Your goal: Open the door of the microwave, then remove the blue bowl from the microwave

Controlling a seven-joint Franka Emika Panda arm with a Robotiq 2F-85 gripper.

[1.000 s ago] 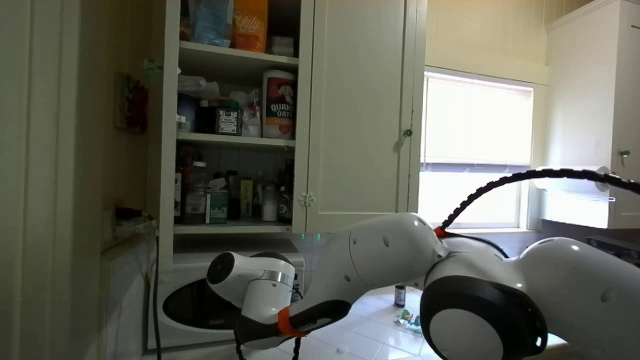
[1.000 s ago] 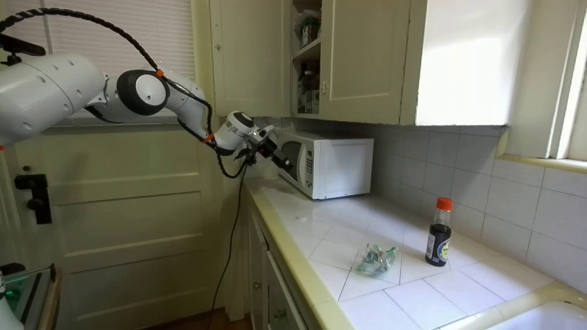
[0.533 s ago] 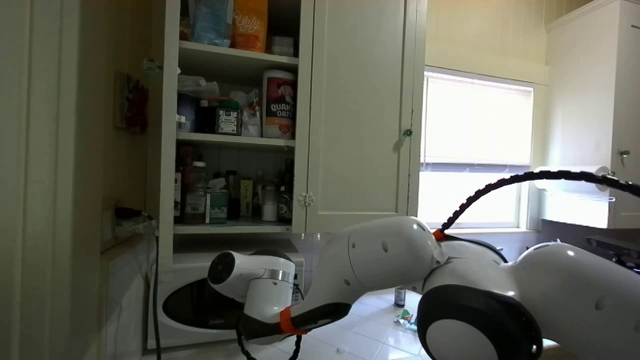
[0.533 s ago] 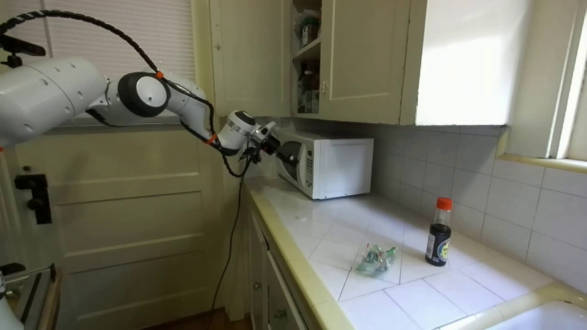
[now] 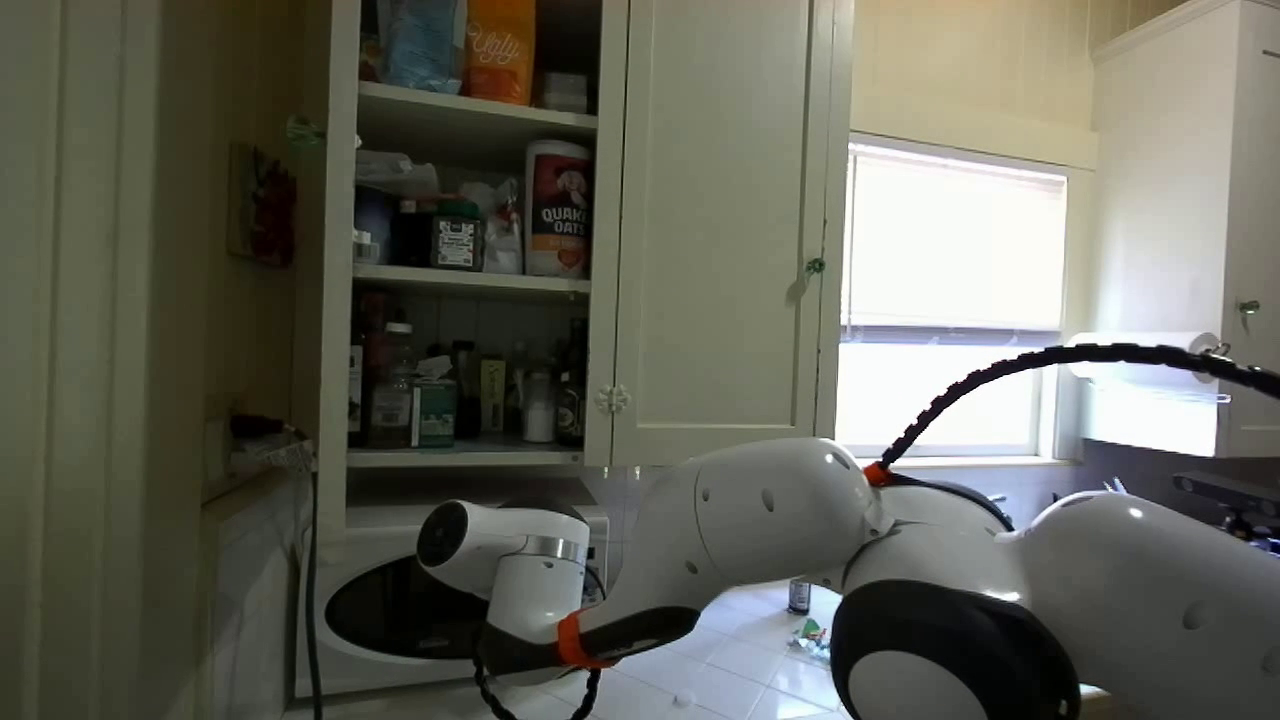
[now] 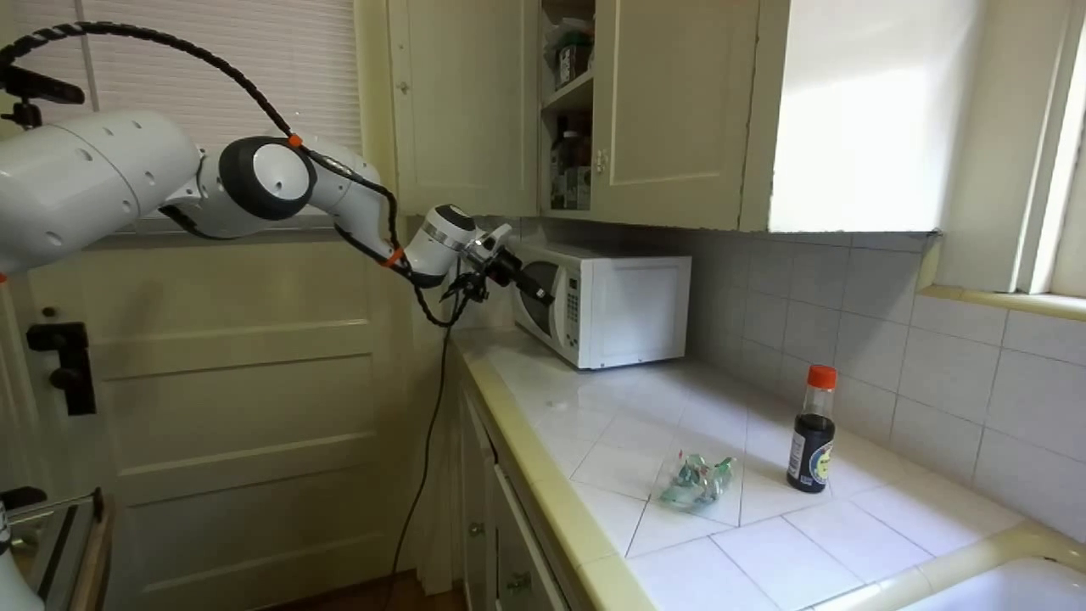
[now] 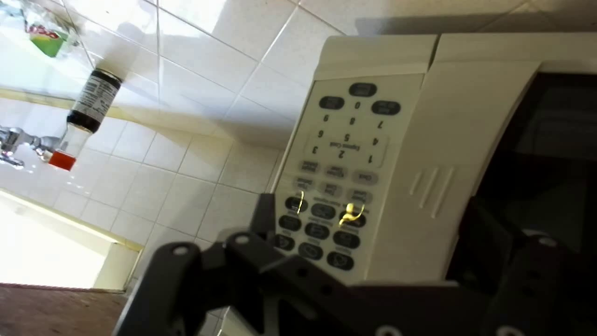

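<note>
Gripper higher, microwave door (image 5: 390,610) horizontally long

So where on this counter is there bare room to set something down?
The counter has bare tiles between the microwave and the red-capped bottle, near the tiled wall, and between the crumpled plastic and the sink. It is crowded before the microwave's door, where the open end effector hangs, and on the cupboard shelves, filled with containers.
</note>
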